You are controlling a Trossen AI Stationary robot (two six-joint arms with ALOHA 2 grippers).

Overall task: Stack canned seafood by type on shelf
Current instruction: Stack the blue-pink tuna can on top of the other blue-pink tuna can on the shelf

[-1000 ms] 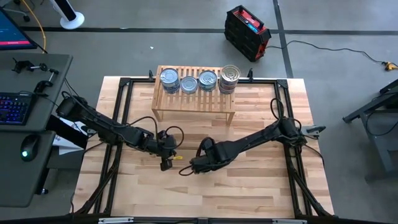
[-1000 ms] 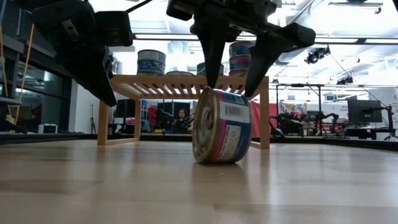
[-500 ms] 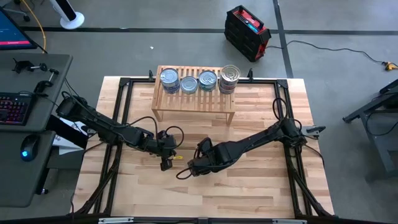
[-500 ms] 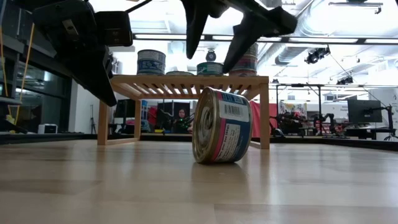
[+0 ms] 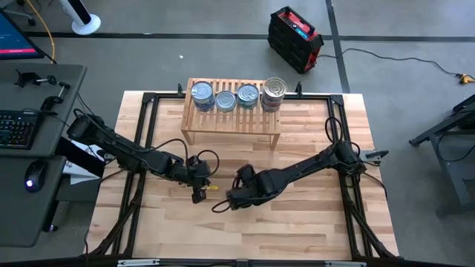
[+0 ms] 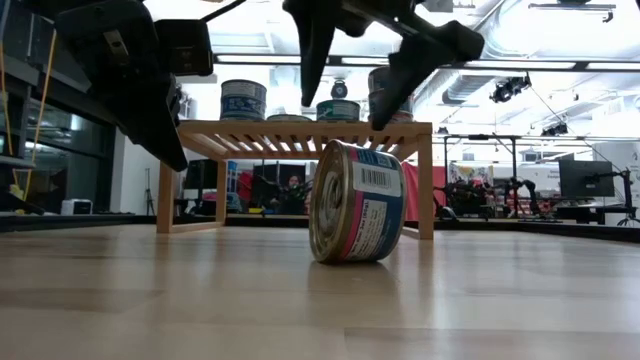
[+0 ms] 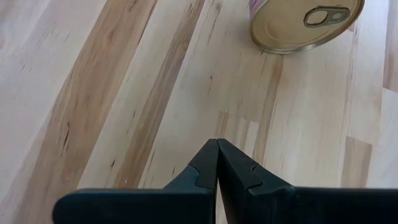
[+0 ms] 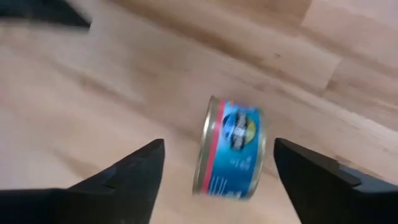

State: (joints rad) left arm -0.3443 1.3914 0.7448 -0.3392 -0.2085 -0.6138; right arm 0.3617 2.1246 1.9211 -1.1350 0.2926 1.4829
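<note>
One tin (image 6: pixel 355 215) stands on its rim on the tabletop, its gold lid (image 7: pixel 305 22) facing my left gripper; it has a blue and pink label (image 8: pixel 231 146). My right gripper (image 6: pixel 365 75) hangs open above it, one finger on each side, touching nothing. In the high view this gripper (image 5: pixel 225 200) covers the tin. My left gripper (image 7: pixel 217 146) is shut and empty, a short way to the tin's left (image 5: pixel 197 194). The shelf (image 5: pixel 231 122) stands at the table's far edge with a small stack (image 5: pixel 274 93) of tins at each end of its slatted top and lower ones between.
Black frame rails (image 5: pixel 338 159) run along the table's sides and far edge. A red and black case (image 5: pixel 295 38) lies on the floor beyond the table, and a desk with a keyboard (image 5: pixel 18 130) stands to the left. Bare wood (image 6: pixel 300 300) lies in front of the tin.
My right gripper has risen from beside the tin's upper sides to clear above it, has turned a little, and its fingers have spread wider. The tin has stayed on its rim in the same place.
</note>
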